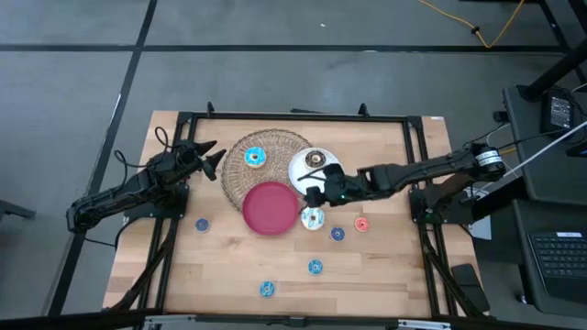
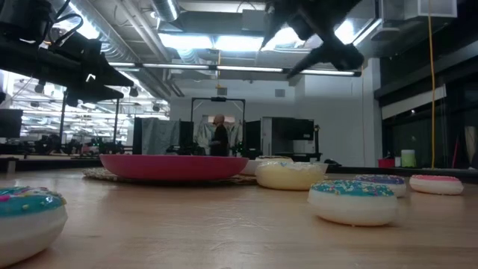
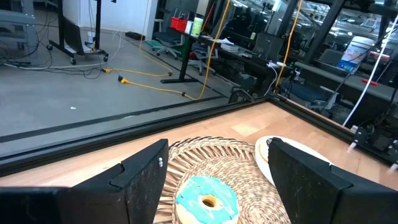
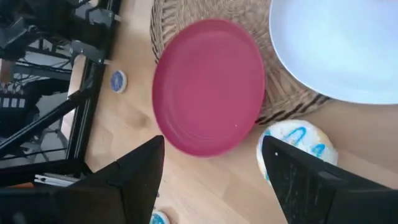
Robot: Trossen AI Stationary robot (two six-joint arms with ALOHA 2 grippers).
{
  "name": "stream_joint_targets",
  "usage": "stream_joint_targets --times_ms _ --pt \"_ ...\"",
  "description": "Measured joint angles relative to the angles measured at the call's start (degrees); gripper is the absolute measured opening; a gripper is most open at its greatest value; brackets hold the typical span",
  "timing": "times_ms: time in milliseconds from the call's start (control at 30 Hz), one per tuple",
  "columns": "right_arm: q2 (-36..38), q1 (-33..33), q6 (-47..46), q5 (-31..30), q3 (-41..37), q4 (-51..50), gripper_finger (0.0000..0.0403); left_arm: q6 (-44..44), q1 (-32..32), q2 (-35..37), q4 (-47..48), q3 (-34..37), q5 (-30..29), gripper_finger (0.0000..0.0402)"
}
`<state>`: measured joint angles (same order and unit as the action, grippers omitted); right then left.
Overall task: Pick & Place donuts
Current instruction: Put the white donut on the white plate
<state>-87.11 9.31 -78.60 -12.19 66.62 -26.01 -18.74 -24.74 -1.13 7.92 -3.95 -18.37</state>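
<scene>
Open workshop floor surrounds a wooden worktable (image 1: pixel 385 275) framed in black metal.

Grey floor (image 1: pixel 73 82) crossed by dark lines lies around the table, with a yellow cable (image 3: pixel 149 78) trailing over it. Bright ceiling light panels (image 2: pixel 216 41) and exposed ducts run overhead. A person (image 2: pixel 219 136) stands far back near dark cabinets. A keyboard (image 1: pixel 559 261) sits on a desk beside the table.

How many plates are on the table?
2: the red plate overlaps the wicker mat's front edge; the white plate sits at its right, partly under the right arm.
</scene>
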Motion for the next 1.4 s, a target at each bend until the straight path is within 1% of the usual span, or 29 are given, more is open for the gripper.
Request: stream_joint_targets --times_ms 100,300,467,733,967,1300,1400 --pt "1.0 1.5 -2.3 -0.3 -3.7 0.6 0.0272 0.0 0.0 0.0 0.0 0.0 0.0 0.0267" --pt "2.6 3.4 -5.4 -0.3 -10.5 5.1 0.0272 0.0 0.0 0.0 0.0 0.0 0.0 0.0267" --pt "2.6 3.3 -5.4 0.0 -14.4 9.1 0.0272 0.0 0.0 0.0 0.0 0.0 0.0 0.0267" --pt "2.5 3.3 -5.6 0.2 -18.5 10.7 0.0272 0.0 0.0 0.0 0.0 0.0 0.0 0.0267" --pt "0.0 3.3 -5.4 1.1 -20.9 14.7 0.0272 0.0 0.0 0.0 0.0 0.0 0.0 0.0267" --pt "-7.1 3.3 -5.1 3.9 -21.9 19.7 0.0272 0.0 0.0 0.0 0.0 0.0 0.0 0.0267" --pt "-8.7 3.3 -3.6 4.4 -21.9 20.9 0.0271 0.0 0.0 0.0 0.0 0.0 0.0 0.0267"
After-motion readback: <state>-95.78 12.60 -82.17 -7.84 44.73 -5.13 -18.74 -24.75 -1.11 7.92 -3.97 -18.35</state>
